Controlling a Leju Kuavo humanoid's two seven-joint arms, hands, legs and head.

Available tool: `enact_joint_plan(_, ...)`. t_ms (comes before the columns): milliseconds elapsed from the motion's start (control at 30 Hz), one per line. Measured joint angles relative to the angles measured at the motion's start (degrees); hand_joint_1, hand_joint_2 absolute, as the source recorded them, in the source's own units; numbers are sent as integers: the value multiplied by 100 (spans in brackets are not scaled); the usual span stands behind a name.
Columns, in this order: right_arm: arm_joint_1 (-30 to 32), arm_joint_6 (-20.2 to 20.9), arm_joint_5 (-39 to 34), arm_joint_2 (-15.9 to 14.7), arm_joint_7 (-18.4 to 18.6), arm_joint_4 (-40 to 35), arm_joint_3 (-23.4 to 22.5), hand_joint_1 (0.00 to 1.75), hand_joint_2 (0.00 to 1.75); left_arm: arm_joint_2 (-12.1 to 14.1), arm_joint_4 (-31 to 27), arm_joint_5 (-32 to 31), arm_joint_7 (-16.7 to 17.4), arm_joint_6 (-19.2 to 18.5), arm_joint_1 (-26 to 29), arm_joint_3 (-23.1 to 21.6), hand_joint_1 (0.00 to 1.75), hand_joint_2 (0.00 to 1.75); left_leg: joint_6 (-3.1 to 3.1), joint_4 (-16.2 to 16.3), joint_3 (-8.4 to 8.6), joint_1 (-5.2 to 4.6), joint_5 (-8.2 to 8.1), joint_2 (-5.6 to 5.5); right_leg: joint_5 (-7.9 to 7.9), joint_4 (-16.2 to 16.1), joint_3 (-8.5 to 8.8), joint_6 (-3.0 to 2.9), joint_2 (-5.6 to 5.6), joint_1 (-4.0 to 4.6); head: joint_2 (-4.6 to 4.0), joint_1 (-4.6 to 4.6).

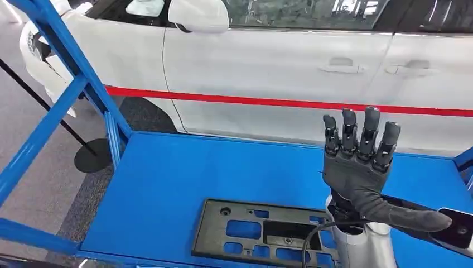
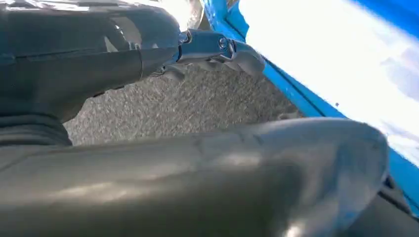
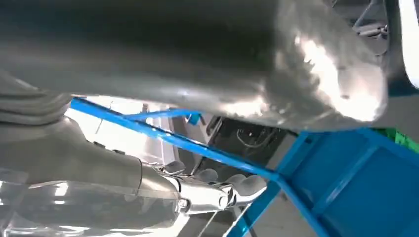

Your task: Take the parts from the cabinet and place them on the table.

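Black plastic part lies on the blue desk; right hand raised, holding nothing.

The part [image 1: 268, 234] lies flat at the desk's [image 1: 167, 178] near edge, so this placement looks done. The right hand [image 1: 360, 167] hovers just right of it, fingers [image 1: 348, 131] straight and slightly apart. The left hand's [image 2: 148, 49] fingers can't be judged.

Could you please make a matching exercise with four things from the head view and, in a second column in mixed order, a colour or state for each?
Things:
1. right hand
2. plastic part
3. table
4. stripe on the car door

Descriptions:
A. red
B. blue, with the part on it
C. raised, fingers straight and apart, holding nothing
D. black, flat, with rectangular holes

Pairs: 1-C, 2-D, 3-B, 4-A
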Motion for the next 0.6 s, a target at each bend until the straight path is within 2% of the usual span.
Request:
enact_joint_plan(67,5,0,0,0,0,0,0,0,0,0,0,-2,2,0,-8,0,0,0,32,-719,529,-1,282,0,61,44,-110,15,9,15,0,0)
enact_joint_plan(100,2,0,0,0,0,0,0,0,0,2,0,0,4,0,-14,0,0,0,64,-1336,939,-1,461,0,91,74,-160,36,16,18,0,0)
enact_joint_plan(133,-1,2,0,0,0,-2,0,0,0,2,0,0,4,2,-31,0,0,0,104,-1773,1226,-11,476,-8,110,117,-189,59,13,17,0,0)
enact_joint_plan(167,-6,2,-4,0,0,-2,-2,0,0,4,0,-2,4,2,-48,-2,0,0,135,-1861,1203,-51,499,-10,127,156,-229,87,14,56,0,0)
enact_joint_plan(267,-17,0,-9,0,0,0,2,0,0,0,0,2,4,11,-44,-2,0,0,222,-1830,1133,-84,611,-21,249,127,-255,196,7,-2,0,0)
enact_joint_plan(300,-24,-2,-11,-2,0,0,0,0,0,-7,0,0,4,13,-35,-4,0,0,256,-1882,1084,-45,696,-6,281,133,-284,235,18,29,0,0)
enact_joint_plan(333,-23,-4,-11,-7,0,0,0,0,0,-24,0,2,8,13,-49,-7,0,0,289,-1885,1058,-35,766,22,72,219,-350,268,34,-8,0,6)
enact_joint_plan(367,-30,-4,-11,-20,0,0,2,0,0,-24,0,2,9,17,-55,-7,0,0,337,-1885,971,-31,828,29,-272,483,-443,294,29,-18,0,9)
enact_joint_plan(433,-34,-83,-4,-39,0,11,2,0,0,-24,0,4,11,20,-56,-9,0,0,347,-1879,808,-35,944,37,-890,1332,-672,348,29,-62,0,9)
enact_joint_plan(467,-32,-151,11,-53,0,28,15,0,0,-24,0,15,6,31,-56,-15,0,0,342,-1877,724,-35,994,37,-1027,1705,-737,371,27,-75,0,7)
enact_joint_plan(500,-27,-204,35,-85,0,59,33,0,0,-26,0,15,-2,39,-55,-33,0,0,336,-1877,646,-34,1029,36,-961,1864,-714,384,27,-85,0,9)
enact_joint_plan(533,-11,-322,53,-131,0,94,54,0,0,-37,0,13,-18,39,-53,-42,0,0,325,-1873,579,-30,1073,36,-769,1770,-571,392,27,-92,0,7)
enact_joint_plan(567,-4,-482,61,-185,0,133,94,0,0,-42,0,13,-33,39,-50,-42,0,0,308,-1867,527,-27,1109,36,-540,1482,-340,387,26,-95,0,7)
enact_joint_plan(600,-7,-655,87,-247,0,194,153,0,0,-44,0,7,-31,39,-46,-44,0,0,289,-1857,486,-26,1142,35,-333,1059,-37,371,25,-95,0,9)
